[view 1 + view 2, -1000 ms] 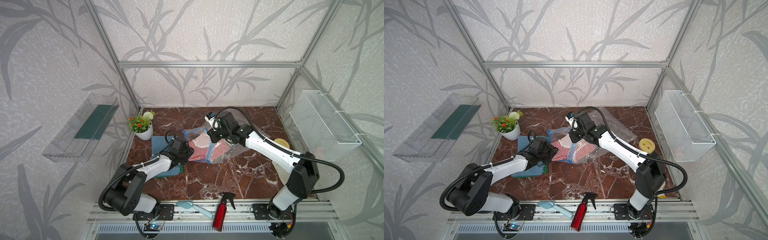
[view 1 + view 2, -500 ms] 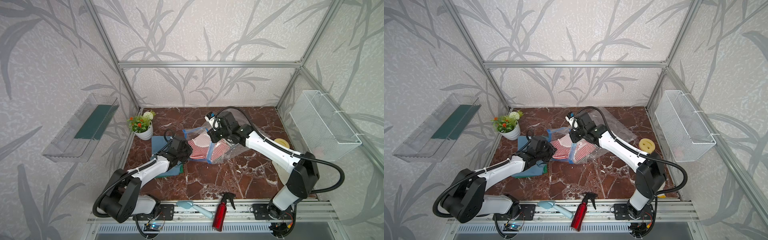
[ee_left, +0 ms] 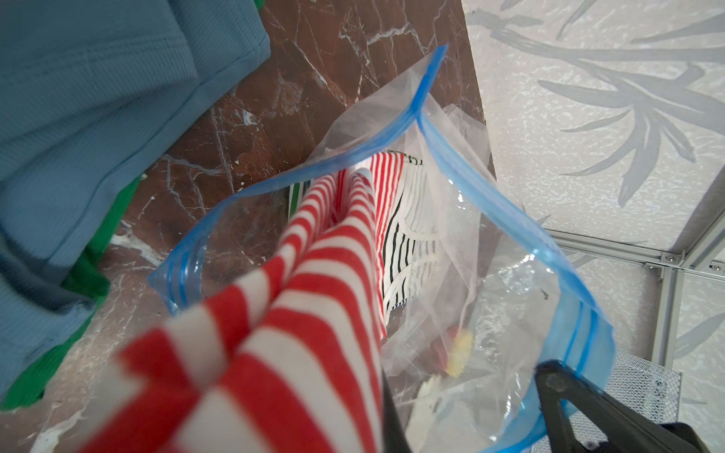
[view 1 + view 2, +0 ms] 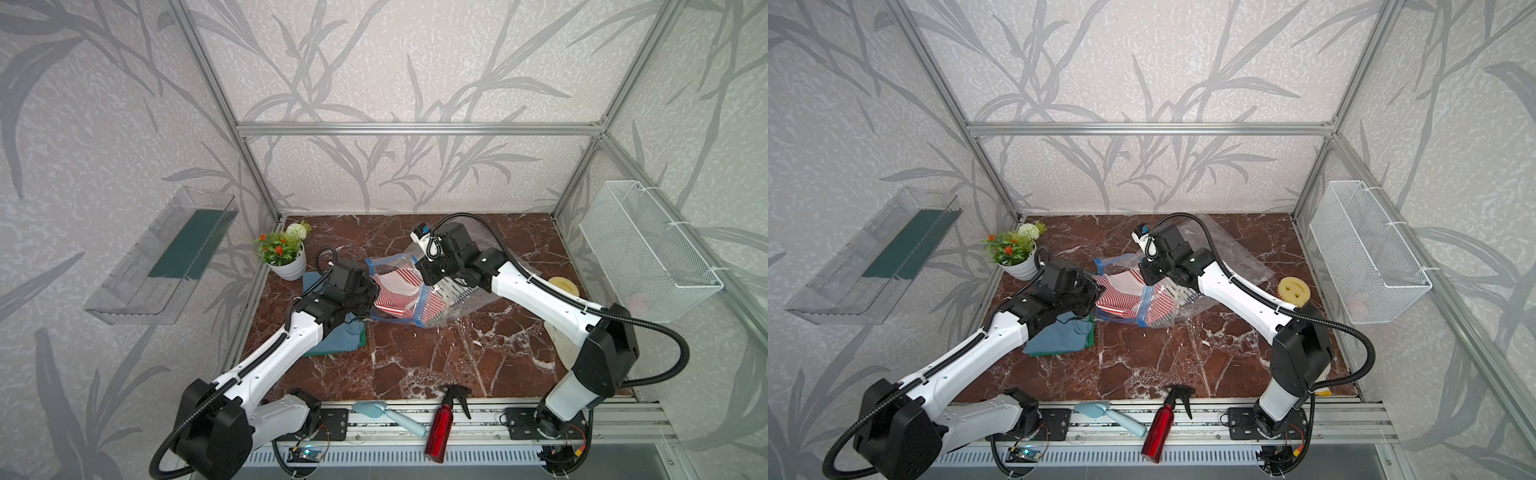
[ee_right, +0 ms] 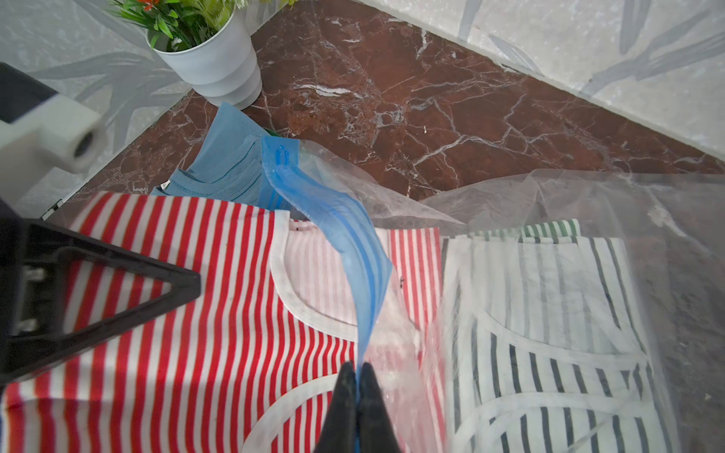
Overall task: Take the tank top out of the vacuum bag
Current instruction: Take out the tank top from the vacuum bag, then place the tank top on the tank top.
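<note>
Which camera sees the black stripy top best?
The right wrist view: the black-striped tank top lies spread inside the vacuum bag. The left wrist view shows a sliver, both top views a glimpse.

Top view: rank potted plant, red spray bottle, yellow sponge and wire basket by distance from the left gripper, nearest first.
From the left gripper, in a top view:
1. potted plant, back left corner of the table.
2. red spray bottle, on the front rail, near the middle.
3. yellow sponge, right side of the table, behind the right arm.
4. wire basket, hung on the right wall.
</note>
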Motion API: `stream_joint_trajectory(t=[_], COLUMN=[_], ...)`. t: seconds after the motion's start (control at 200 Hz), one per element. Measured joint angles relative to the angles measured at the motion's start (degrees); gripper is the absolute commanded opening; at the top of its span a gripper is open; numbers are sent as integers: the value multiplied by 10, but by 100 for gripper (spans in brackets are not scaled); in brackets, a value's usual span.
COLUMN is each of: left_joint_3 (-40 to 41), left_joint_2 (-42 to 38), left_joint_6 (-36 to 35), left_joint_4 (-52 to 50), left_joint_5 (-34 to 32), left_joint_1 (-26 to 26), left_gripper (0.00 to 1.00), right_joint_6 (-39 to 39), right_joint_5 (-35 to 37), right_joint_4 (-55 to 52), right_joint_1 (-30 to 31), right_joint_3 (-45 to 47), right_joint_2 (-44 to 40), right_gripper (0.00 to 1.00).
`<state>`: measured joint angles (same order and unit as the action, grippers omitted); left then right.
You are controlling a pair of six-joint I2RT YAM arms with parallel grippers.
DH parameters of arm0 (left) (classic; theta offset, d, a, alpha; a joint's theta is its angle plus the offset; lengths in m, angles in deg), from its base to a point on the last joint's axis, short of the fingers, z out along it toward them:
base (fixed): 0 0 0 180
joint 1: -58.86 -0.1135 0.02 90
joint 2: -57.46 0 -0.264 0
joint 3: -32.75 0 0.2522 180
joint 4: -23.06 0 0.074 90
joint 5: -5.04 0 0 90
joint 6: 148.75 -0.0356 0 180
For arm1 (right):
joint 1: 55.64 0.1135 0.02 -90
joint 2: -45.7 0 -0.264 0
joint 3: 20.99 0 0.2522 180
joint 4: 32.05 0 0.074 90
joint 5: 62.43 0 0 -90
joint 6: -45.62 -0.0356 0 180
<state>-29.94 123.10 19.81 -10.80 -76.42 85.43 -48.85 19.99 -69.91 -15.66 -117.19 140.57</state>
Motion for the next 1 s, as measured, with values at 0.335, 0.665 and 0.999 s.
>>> stream_joint_trajectory(t=[0.335,0.665,0.999], left_joint_3=[-74,-151,-219], left_joint_2=[-38,-59,-63], left_joint_6=[7,-5,-10], left_joint_4=[-91,-139,-191], left_joint_5=[-26,-65,-125], left_joint_1=[0,0,0], left_gripper=[0,0,0], right_joint_6=[0,0,-9], right_joint_5=[0,1,10], right_joint_4=[-7,-9,-20], right_joint_1=[0,-2,-17], right_joint_3=[0,0,0], right_joint_2=[0,0,0], right_gripper=[0,0,0])
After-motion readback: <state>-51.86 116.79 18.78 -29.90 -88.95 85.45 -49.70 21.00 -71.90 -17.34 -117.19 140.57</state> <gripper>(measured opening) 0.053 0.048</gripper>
